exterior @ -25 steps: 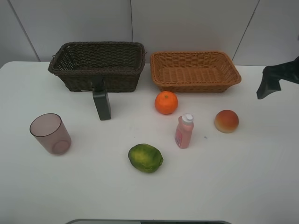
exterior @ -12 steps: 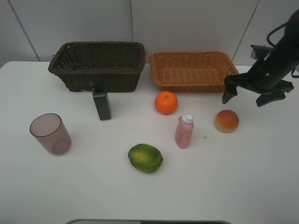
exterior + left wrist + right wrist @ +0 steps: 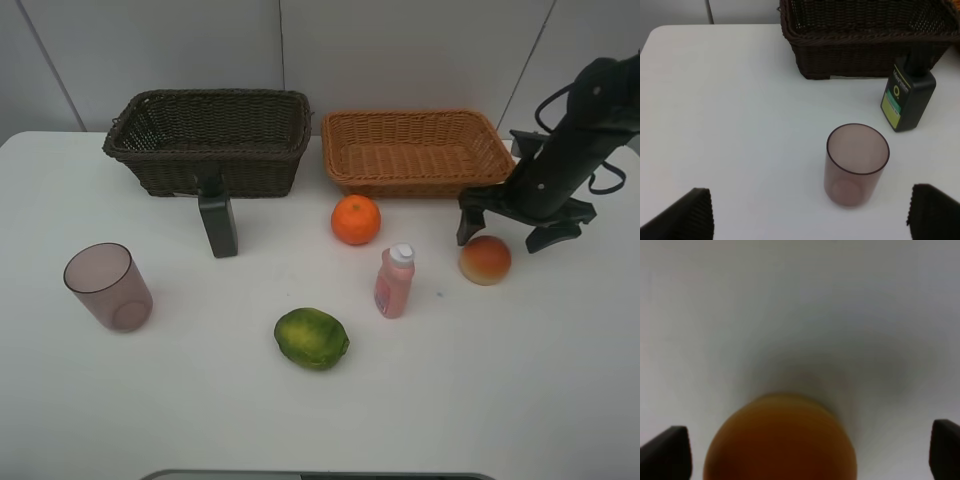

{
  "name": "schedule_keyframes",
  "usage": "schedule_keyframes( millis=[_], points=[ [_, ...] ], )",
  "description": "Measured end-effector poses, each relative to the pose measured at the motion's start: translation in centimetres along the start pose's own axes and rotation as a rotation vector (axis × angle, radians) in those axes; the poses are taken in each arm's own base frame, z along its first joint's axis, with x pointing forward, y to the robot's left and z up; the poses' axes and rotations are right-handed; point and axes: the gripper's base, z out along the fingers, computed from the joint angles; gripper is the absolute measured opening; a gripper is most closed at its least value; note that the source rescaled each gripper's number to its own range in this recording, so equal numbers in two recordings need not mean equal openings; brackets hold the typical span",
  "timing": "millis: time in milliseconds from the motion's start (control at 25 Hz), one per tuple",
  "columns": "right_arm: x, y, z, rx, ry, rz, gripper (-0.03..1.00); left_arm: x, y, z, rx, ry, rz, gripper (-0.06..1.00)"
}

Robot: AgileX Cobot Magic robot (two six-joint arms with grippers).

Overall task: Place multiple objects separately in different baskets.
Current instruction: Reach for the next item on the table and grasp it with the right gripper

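**Right claw poised over the peach, grasp not yet made**

The right gripper [image 3: 498, 238] hangs empty with its jaws spread wide, just in front of the right front corner of the shallow orange-tan wicker basket [image 3: 418, 180]. The round red-and-yellow peach [image 3: 485, 260] rests on the white table [image 3: 500, 400] a little farther out from that corner, below the claw. In the right wrist view it sits roughly centred between the two dark fingers [image 3: 665, 452], touching neither. This looks like the reach for a first pick, as that basket holds nothing. The next move likely calls for lowering until the fingers bracket the peach's widest part, closing gently, then lifting it over the basket's rim.
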Motion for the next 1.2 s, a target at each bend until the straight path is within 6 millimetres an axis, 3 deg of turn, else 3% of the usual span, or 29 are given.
schedule_keyframes(
  millis=[480,680,800,920,1200],
  points=[
    [0.5,1.3,2.3,0.007,0.060,-0.041,1.00,0.0,0.0,0.0,0.000,0.000,0.000,1.00],
    [0.5,1.4,2.4,0.007,0.063,-0.045,0.99,0.0,0.0,0.0,0.000,0.000,0.000,1.00],
    [0.5,1.4,2.4,0.009,0.067,-0.044,0.83,0.0,0.0,0.0,0.000,0.000,0.000,1.00],
    [0.7,1.4,2.5,0.013,0.085,-0.043,0.39,0.0,0.0,0.0,0.000,0.000,0.000,1.00],
    [0.7,1.4,2.5,0.012,0.086,-0.040,0.35,0.0,0.0,0.0,0.000,0.000,0.000,1.00]
  ],
)
